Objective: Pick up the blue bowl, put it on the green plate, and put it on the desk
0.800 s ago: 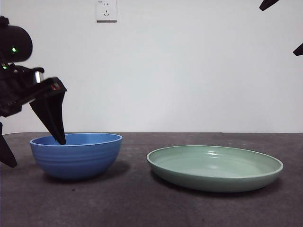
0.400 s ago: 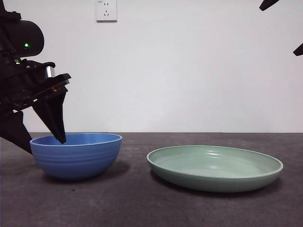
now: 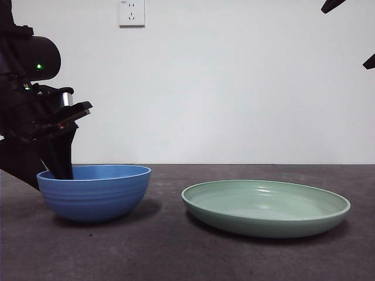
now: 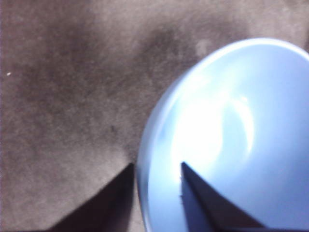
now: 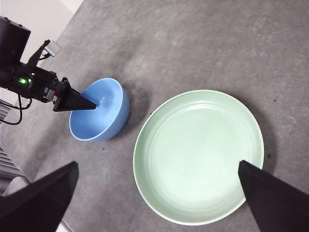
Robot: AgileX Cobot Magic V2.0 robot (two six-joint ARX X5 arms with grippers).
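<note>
The blue bowl (image 3: pixel 94 192) stands on the desk (image 3: pixel 176 252) at the left. The green plate (image 3: pixel 266 208) lies empty to its right. My left gripper (image 3: pixel 50 174) is at the bowl's left rim, one jaw down inside the bowl and the other outside against the wall. In the left wrist view the bowl's rim (image 4: pixel 145 159) runs between the jaws of my left gripper (image 4: pixel 157 166), with a gap still showing on the inner side. My right gripper (image 5: pixel 157 164) is open wide, high above the plate (image 5: pixel 198 154) and the bowl (image 5: pixel 104 113).
A white wall with a socket (image 3: pixel 132 13) stands behind the desk. The right arm shows only as black tips (image 3: pixel 334 4) at the top right corner. Bare desk lies between the bowl and the plate.
The left gripper's outer jaw has swung in from the far left to the bowl's wall, and the inner jaw has moved closer to the bowl's left rim. Bowl and plate have not moved.
</note>
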